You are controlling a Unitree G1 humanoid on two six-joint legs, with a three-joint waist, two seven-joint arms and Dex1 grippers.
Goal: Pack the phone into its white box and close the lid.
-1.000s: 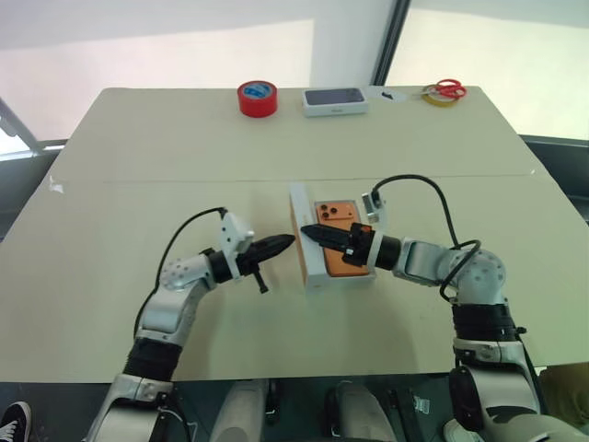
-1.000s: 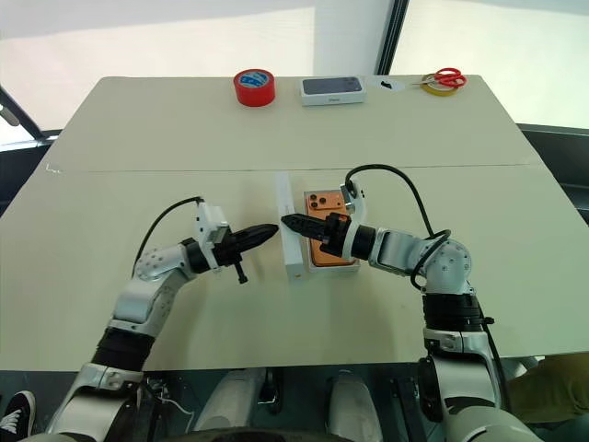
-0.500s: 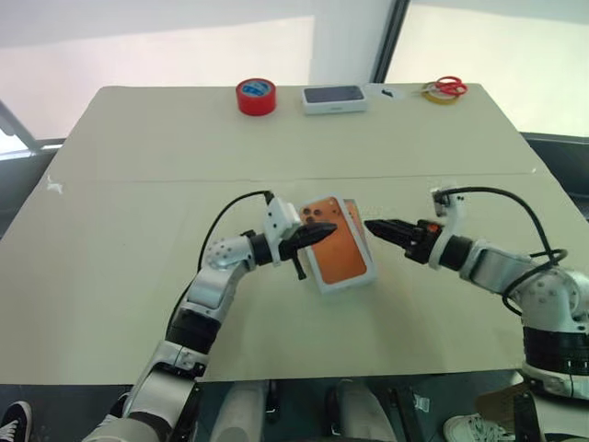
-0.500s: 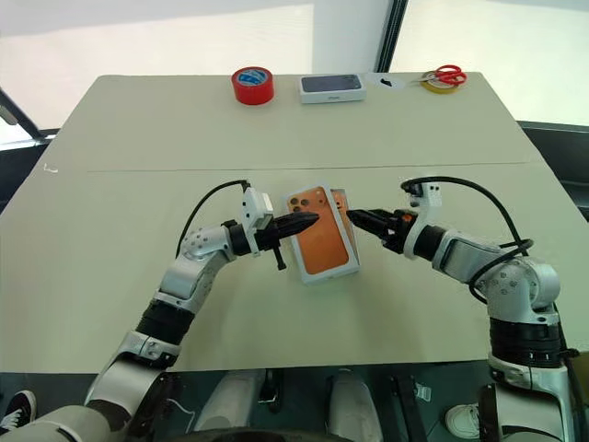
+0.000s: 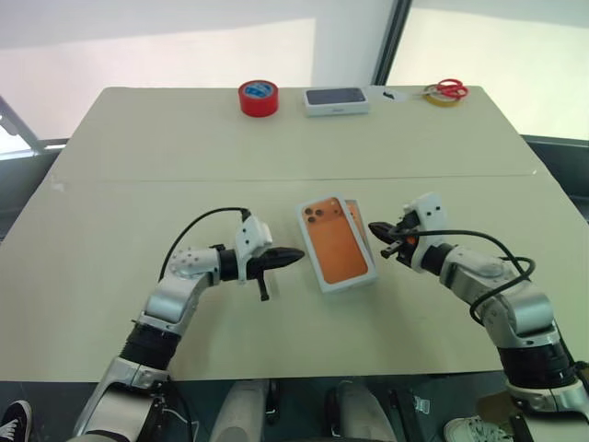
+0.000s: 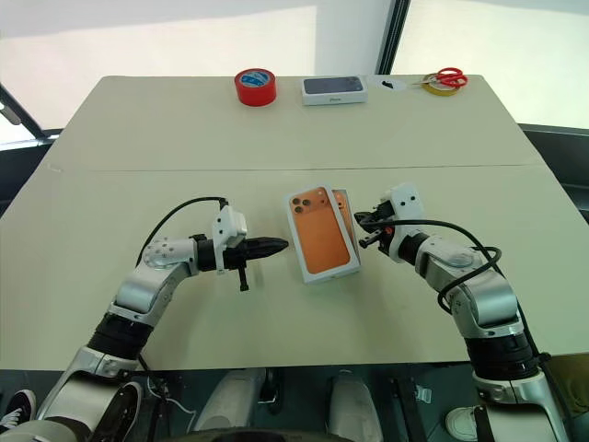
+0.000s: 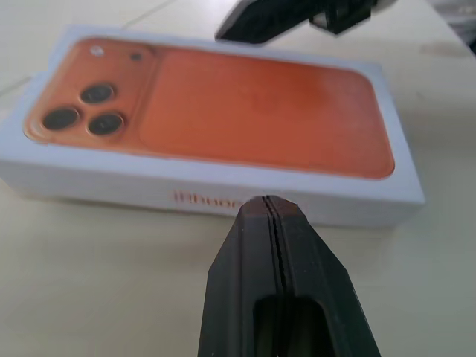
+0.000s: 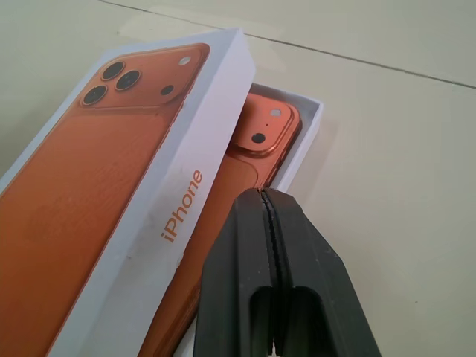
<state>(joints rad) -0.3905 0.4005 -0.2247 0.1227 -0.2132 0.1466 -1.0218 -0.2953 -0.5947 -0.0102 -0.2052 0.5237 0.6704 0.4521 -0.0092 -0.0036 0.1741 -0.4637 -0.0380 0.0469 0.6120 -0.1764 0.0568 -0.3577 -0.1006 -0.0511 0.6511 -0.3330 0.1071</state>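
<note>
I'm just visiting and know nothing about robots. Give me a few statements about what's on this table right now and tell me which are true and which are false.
1. The lid sits squarely shut on the white box. False: it lies askew, leaving the phone partly uncovered.
2. Both grippers are shut and hold nothing. True: the left gripper and the right gripper flank the box without gripping it.
3. A red tape roll stands at the table's far edge. True.
4. The scissors lie beside the phone. False: they lie at the far right corner.
5. The phone lies in the white box. True.
</note>
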